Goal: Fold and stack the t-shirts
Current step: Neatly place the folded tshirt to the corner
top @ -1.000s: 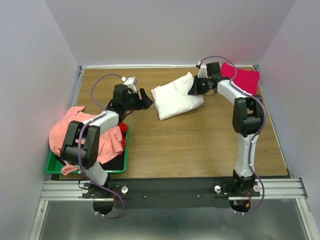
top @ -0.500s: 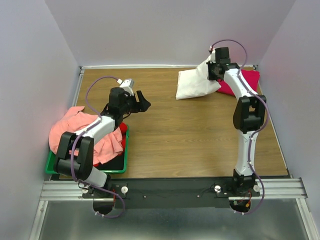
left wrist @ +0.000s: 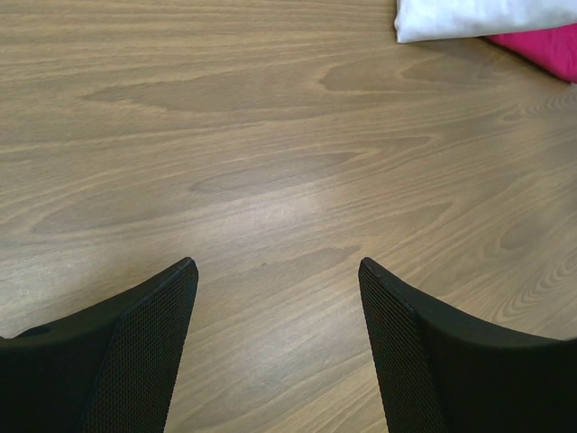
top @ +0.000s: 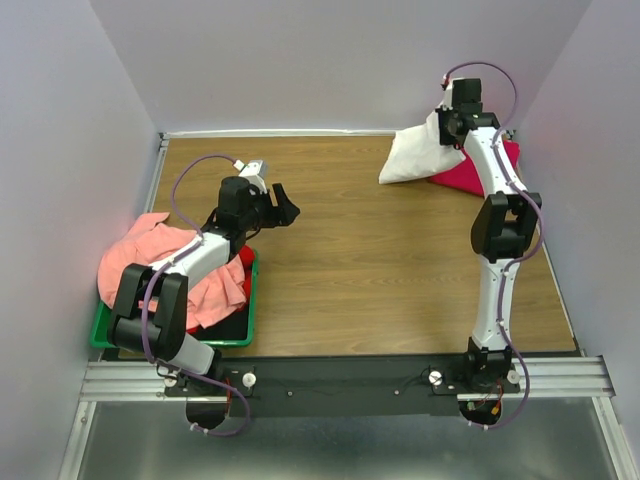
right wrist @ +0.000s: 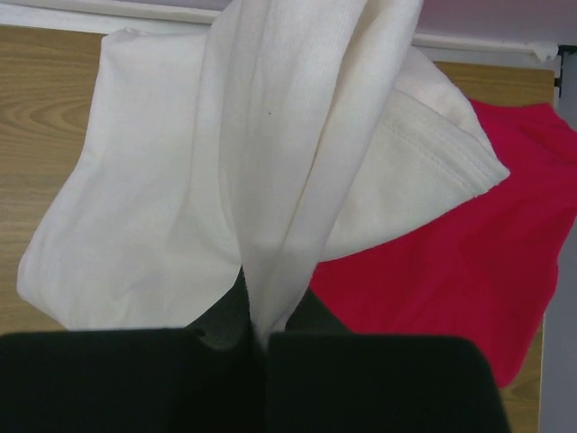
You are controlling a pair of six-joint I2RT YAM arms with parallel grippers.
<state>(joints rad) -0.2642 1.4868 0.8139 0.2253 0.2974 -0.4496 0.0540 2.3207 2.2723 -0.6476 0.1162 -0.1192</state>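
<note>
The right end effector [top: 450,122] [right wrist: 257,332] is clamped tight on a gathered fold of the white shirt [top: 415,157] [right wrist: 153,189], raised at about one o'clock on the counter [top: 360,260]. The cloth hangs from it in a folded bundle, and its lower edge droops onto or just over the magenta shirt [top: 466,180] [right wrist: 433,271]. The magenta shirt lies flat in the far corner at roughly two o'clock. From these views I cannot tell whether the white bundle rests on it yet. The left end effector [top: 283,205] [left wrist: 275,267] is spread wide and holds nothing. It hovers over bare wood at around ten o'clock, pointed toward the two shirts. Behind it, at about eight o'clock, the salmon-pink shirt [top: 140,255] is heaped loosely over the green bin [top: 235,342]. The red shirt [top: 244,262] shows crumpled at the bin's inner edge. By my judgement the task is near its midpoint. One shirt is laid down as the base of the stack and a second is folded and about to be set on it. The two in the bin appear not yet folded.
</note>
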